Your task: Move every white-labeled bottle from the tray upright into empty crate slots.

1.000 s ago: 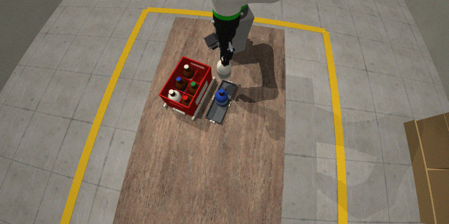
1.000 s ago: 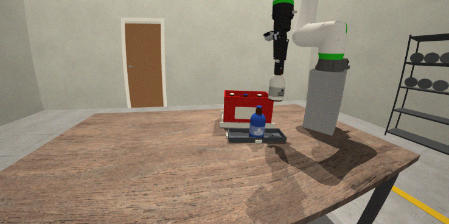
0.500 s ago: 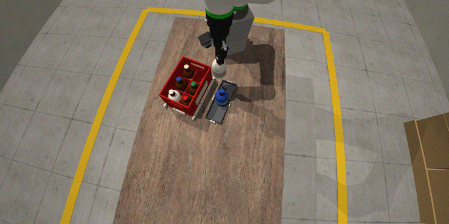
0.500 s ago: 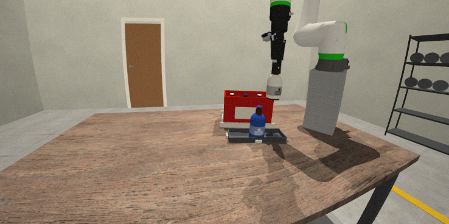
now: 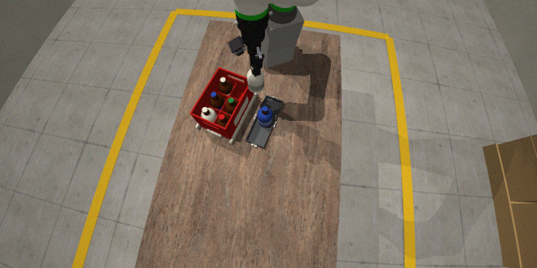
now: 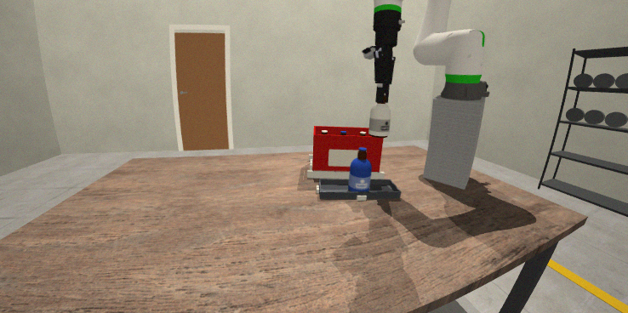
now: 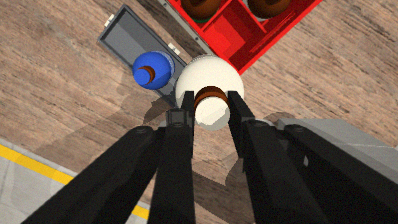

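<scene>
My gripper (image 5: 256,71) (image 6: 382,99) (image 7: 210,105) is shut on the neck of a white-labeled bottle (image 5: 255,82) (image 6: 379,121) (image 7: 210,72). The bottle hangs upright, above the table beside the crate's corner nearest the arm base. The red crate (image 6: 320,148) (image 7: 227,39) stands level and holds several bottles, among them a white one (image 5: 207,114). Its slot at the corner near the held bottle is empty. A blue bottle (image 5: 264,116) (image 6: 360,174) (image 7: 154,70) stands upright in the middle of the grey tray (image 5: 255,136) (image 6: 336,195) (image 7: 117,42).
The tray lies close alongside the crate. In the crate also stand brown bottles with white (image 5: 224,85), blue (image 5: 215,100), green (image 5: 231,105) and red (image 5: 222,119) caps. The arm's grey pedestal (image 5: 282,41) (image 6: 457,139) stands behind the held bottle.
</scene>
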`<state>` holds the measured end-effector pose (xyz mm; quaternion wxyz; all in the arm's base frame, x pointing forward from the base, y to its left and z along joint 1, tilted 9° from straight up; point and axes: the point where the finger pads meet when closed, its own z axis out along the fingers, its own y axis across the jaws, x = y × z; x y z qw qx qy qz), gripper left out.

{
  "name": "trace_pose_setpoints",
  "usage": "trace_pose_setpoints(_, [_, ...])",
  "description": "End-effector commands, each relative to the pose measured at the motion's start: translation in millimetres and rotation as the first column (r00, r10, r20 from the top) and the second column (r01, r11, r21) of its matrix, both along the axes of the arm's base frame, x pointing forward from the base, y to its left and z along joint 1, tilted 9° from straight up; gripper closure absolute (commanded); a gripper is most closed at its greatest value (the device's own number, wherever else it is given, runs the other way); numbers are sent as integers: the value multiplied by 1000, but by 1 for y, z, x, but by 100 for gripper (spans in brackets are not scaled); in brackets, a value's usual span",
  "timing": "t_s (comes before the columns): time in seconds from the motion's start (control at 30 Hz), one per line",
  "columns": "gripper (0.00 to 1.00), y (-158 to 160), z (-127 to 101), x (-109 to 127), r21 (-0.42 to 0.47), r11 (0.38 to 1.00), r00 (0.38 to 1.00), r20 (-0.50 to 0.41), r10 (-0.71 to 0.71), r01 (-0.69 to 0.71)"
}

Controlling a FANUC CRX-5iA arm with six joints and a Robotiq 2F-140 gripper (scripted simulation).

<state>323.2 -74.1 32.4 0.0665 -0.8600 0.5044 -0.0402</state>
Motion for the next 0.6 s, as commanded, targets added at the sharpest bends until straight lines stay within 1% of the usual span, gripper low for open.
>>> trace_pose_setpoints(0.0, [90,-7,0,0,0,1000,1000,1,0,0])
trace_pose_setpoints(0.4, [90,-35,-3,-4,0,1000,1000,1,0,0])
trace_pose_setpoints(0.57, [90,-41,-3,-4,0,1000,1000,1,0,0])
